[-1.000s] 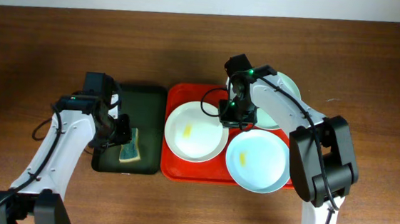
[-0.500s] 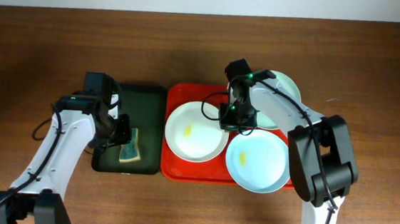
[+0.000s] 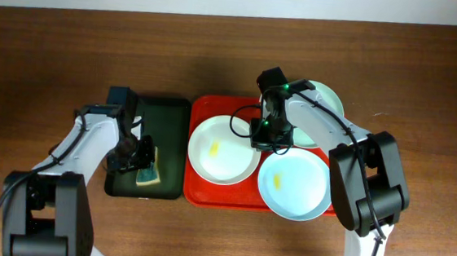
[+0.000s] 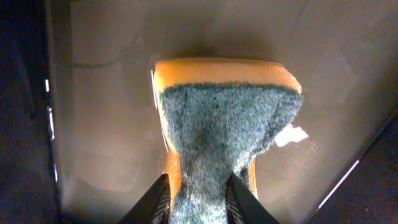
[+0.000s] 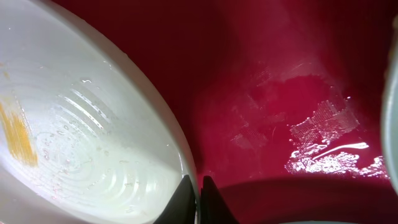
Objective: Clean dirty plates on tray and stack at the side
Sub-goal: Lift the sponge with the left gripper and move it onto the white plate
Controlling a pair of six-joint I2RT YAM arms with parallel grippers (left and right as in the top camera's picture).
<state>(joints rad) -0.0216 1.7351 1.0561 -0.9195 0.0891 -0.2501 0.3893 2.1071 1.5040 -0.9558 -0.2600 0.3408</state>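
Mid-table sits the red tray (image 3: 214,106), w/ a dark green tray (image 3: 168,115) right beside its left edge; the white plate (image 3: 224,150) lies on the red tray's left half, a yellow smear (image 3: 214,150) near its middle; a pale blue-green plate (image 3: 294,182) fills the near right corner, also smeared yellow, its rim reaching over the tray's near edge; a second pale plate (image 3: 329,101) is at the far right corner, partly hidden under the right arm & sticking out past the tray's rim. The right gripper (image 3: 262,140) is low between the plates, at the white plate's right edge; in wrist view its fingers (image 5: 185,198) are pinched tight on that plate's thin rim, w/ wet streaks on the red floor beside it. The left gripper (image 3: 138,160) is over the near part of the green tray, part open over a sponge (image 3: 150,172); wrist view shows a yellow body w/ blue-green scrub face, not squeezed between both fingertips (image 4: 155,202); can't tell if its far end touches the tray floor.
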